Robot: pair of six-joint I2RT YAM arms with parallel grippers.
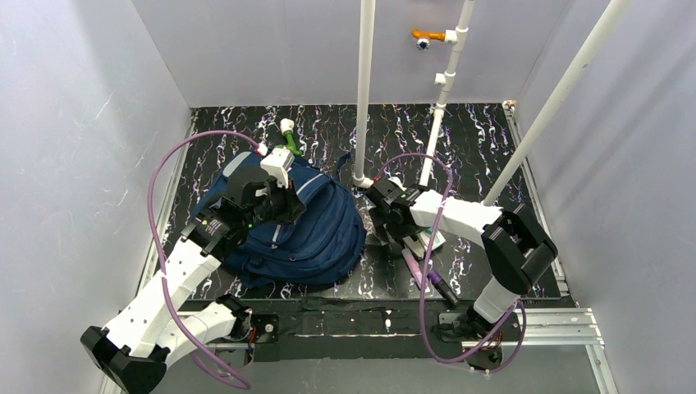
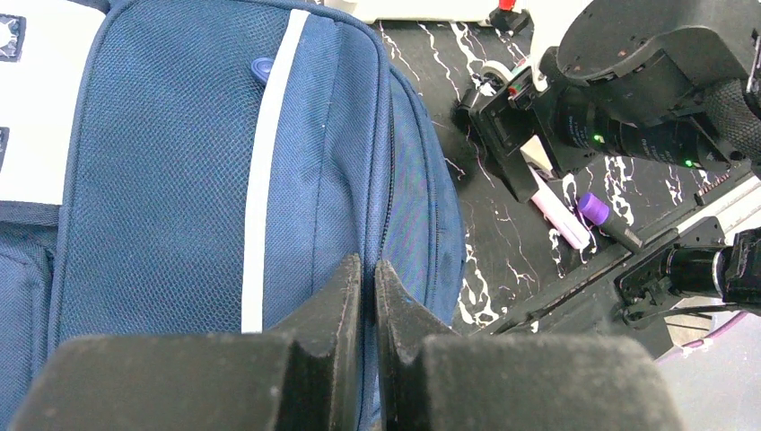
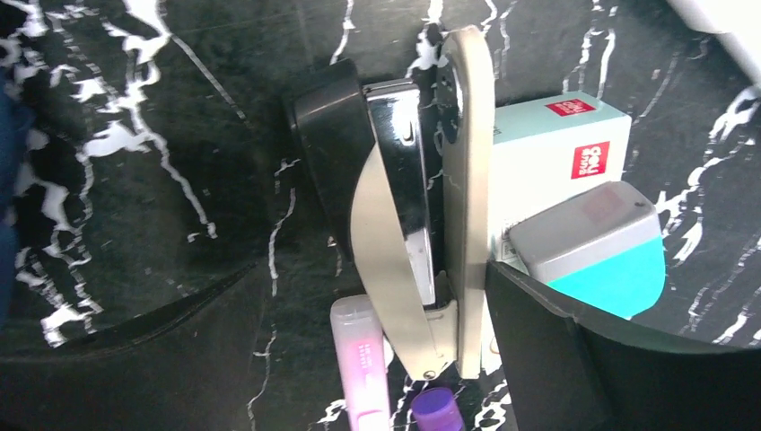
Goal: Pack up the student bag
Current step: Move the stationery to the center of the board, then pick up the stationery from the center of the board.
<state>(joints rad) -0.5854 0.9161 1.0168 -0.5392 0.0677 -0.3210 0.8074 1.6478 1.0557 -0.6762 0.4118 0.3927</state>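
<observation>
The student bag point(image 1: 316, 234), navy blue with grey stripes, lies flat at the left-centre of the black marbled table. My left gripper point(image 1: 286, 207) rests on top of it. In the left wrist view the bag point(image 2: 179, 180) fills the left two-thirds of the frame, and that gripper point(image 2: 368, 262) is closed on the bag's zipper line point(image 2: 391, 171). My right gripper point(image 1: 384, 215) hangs to the right of the bag. It point(image 3: 377, 269) is open around a beige and chrome stapler point(image 3: 422, 206). A pink highlighter point(image 3: 359, 368) and a purple-capped marker point(image 3: 437, 411) lie beside the stapler.
A teal box point(image 3: 556, 144) and a grey-and-teal block point(image 3: 592, 247) sit right of the stapler, against the right finger. Three white poles point(image 1: 364, 90) stand behind. A green and white item point(image 1: 289, 135) lies behind the bag. Grey walls close in the table.
</observation>
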